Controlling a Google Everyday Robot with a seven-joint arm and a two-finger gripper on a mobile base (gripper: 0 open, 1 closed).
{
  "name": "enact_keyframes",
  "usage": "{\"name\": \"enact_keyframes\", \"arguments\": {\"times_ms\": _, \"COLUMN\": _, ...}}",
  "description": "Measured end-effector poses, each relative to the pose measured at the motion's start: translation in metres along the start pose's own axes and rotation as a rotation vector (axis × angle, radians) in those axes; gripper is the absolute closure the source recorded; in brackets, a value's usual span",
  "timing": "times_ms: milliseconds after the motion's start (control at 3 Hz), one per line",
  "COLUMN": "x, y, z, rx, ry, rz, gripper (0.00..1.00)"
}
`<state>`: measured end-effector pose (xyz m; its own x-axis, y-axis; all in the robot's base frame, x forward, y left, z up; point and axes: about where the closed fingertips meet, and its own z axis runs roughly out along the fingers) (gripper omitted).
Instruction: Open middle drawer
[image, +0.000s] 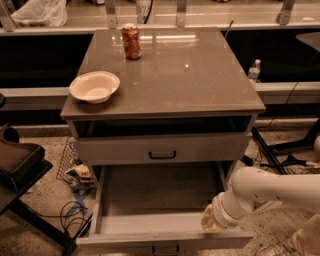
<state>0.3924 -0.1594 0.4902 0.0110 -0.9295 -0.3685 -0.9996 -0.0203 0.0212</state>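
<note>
At front-right corner of pulled-out bottom drawer (160, 239): gripper (212, 223), white arm (270, 187) reaching in from right, angled down; clenched or released, cannot tell. Middle drawer (210, 148) shut under table (190, 80) front edge. One can (132, 42) near back edge, one bowl (94, 86) at left edge. Bottom drawer juts well past front edge.

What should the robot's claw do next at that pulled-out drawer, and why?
Probably lift the claw up and away from the middle drawer. That drawer already stands pulled far out, its bare inside showing below the upper drawer. The claw sits at its front right corner, so further pulling seems needless.
</note>
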Motion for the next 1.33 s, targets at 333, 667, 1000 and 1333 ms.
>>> {"name": "enact_keyframes", "arguments": {"times_ms": 333, "x": -0.010, "y": -0.030, "z": -0.060, "rx": 0.133, "ry": 0.071, "rz": -0.041, "gripper": 1.00}}
{"name": "enact_keyframes", "arguments": {"times_ms": 667, "x": 0.005, "y": -0.048, "z": -0.074, "rx": 0.207, "ry": 0.047, "rz": -0.045, "gripper": 1.00}}
{"name": "enact_keyframes", "arguments": {"times_ms": 1000, "x": 0.034, "y": -0.067, "z": -0.071, "rx": 0.259, "ry": -0.021, "rz": -0.029, "gripper": 1.00}}
{"name": "enact_keyframes", "arguments": {"times_ms": 1333, "x": 0.073, "y": -0.077, "z": -0.022, "rx": 0.233, "ry": -0.169, "rz": -0.006, "gripper": 1.00}}
